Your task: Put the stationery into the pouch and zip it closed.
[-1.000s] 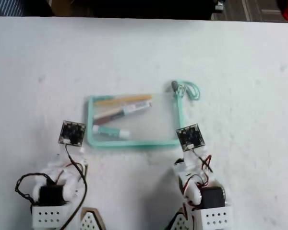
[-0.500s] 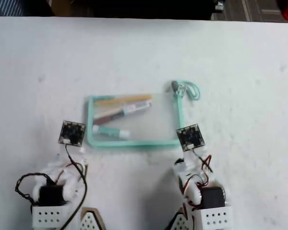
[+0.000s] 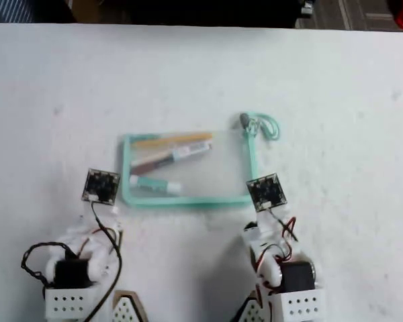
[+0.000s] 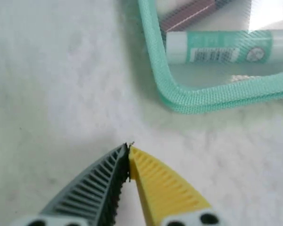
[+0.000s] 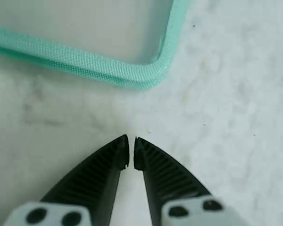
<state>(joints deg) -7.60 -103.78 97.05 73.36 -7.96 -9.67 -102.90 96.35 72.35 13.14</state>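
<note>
Found the left gripper point(image 4: 128, 150) with fingers pressed together over the counter point(image 4: 61, 84), just off a pouch point(image 4: 212, 96) corner. Saw up close a glue stick point(image 4: 221, 47) label inside, print unreadable. Saw from above pens point(image 3: 171, 141) inside too, zipper pull point(image 3: 245, 121) at the far corner. Found the right gripper point(image 5: 130, 146) with fingers nearly touching, empty.

Overhead downward; wrist close-ups on pouch point(image 3: 221, 171) corners

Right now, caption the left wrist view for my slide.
Shut grey-and-yellow left gripper over the white table, beside a corner of the clear mint-edged pouch holding a green-and-white labelled tube.
</note>
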